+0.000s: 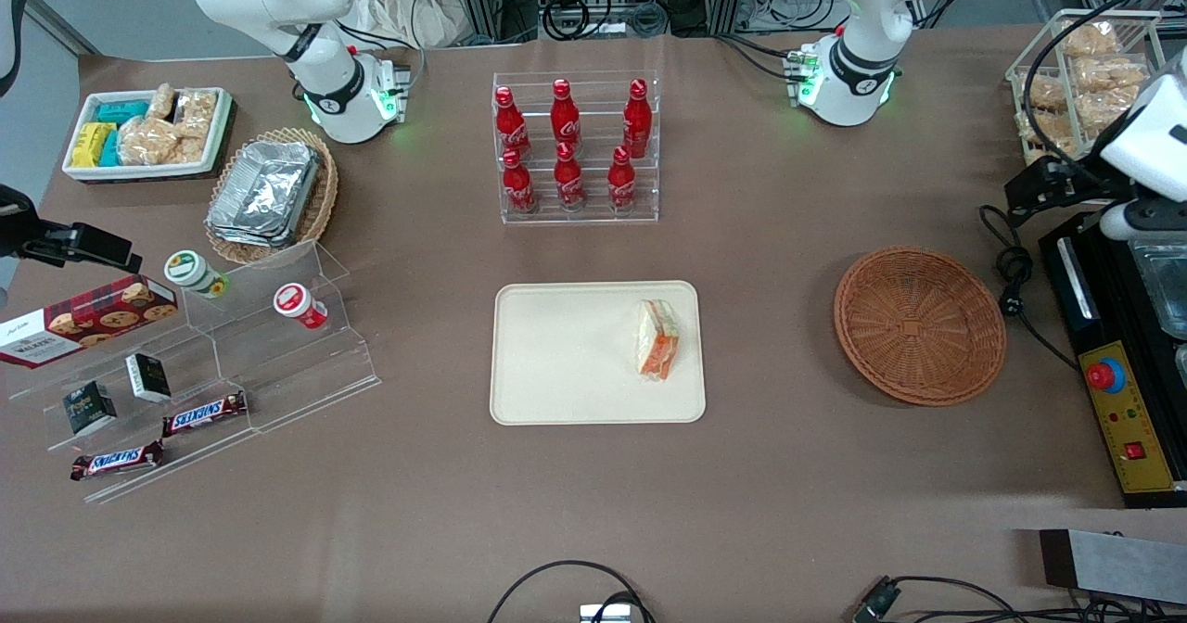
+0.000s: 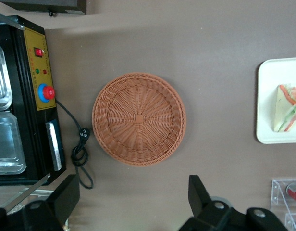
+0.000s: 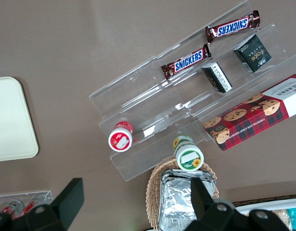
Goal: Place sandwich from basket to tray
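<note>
Already the sandwich (image 1: 657,338) lies on the tray (image 1: 556,354), long axis running toward the front camera; the basket (image 1: 919,324) sits bare, with the jaws (image 2: 133,202) wide open, holding nothing, above it.

The left arm reaches up and out toward its own end of the table — its white wrist sits high at that edge. The gripper (image 2: 133,202) points straight down, well above the surface, with its two dark fingers (image 2: 200,195) spread wide apart — nothing between them. The base stands at the table's edge farthest from the front camera.
</note>
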Robot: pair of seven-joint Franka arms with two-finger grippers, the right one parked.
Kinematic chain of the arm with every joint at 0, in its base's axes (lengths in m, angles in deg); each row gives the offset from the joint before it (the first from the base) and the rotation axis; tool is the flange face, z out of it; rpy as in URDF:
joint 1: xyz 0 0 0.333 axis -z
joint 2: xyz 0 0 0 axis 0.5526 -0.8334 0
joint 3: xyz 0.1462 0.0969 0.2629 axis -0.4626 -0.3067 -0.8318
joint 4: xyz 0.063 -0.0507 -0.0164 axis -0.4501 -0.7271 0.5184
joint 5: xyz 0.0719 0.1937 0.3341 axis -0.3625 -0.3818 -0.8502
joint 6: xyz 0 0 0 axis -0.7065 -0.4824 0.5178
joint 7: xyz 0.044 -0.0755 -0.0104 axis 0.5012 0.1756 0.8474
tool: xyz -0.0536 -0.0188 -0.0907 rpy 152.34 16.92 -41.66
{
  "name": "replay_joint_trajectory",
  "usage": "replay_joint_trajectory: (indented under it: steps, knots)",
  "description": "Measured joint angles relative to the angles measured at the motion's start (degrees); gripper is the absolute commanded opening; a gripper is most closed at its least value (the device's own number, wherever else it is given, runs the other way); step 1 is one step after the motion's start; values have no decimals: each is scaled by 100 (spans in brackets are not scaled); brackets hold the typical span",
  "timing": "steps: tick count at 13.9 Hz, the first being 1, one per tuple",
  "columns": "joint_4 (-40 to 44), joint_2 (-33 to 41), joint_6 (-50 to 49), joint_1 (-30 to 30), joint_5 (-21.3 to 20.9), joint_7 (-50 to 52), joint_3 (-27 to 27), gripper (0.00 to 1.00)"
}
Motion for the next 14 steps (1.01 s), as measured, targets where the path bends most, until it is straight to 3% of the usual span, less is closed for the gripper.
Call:
replay_joint_trajectory:
  steps: [14]
  knots:
    - [11,113,-140,147,204,-51,-124,100]
